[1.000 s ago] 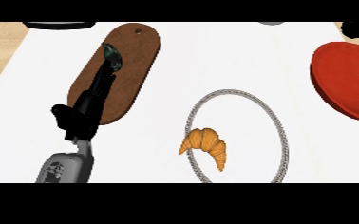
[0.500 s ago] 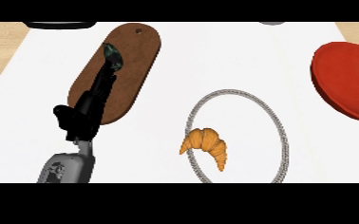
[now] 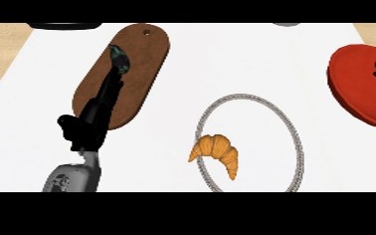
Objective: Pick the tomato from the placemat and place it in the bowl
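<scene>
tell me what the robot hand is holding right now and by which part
Nothing, as far as the view shows. The left robot hand lies with straight fingers over the brown board, its fingertips at a dark green thing, not curled round it.

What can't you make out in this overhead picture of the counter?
- Red object: the head view's right edge cuts it off, so its full shape is unclear.
- Dark object and grey object at the top: the edge leaves only slivers.
- Left hand: it lies over the brown board; whether its fingers hold anything cannot be told.
- Right hand: only a small black bit shows at the right edge; the tomato doesn't show.
- Ring around the croissant: its lower part is cut off.
</scene>
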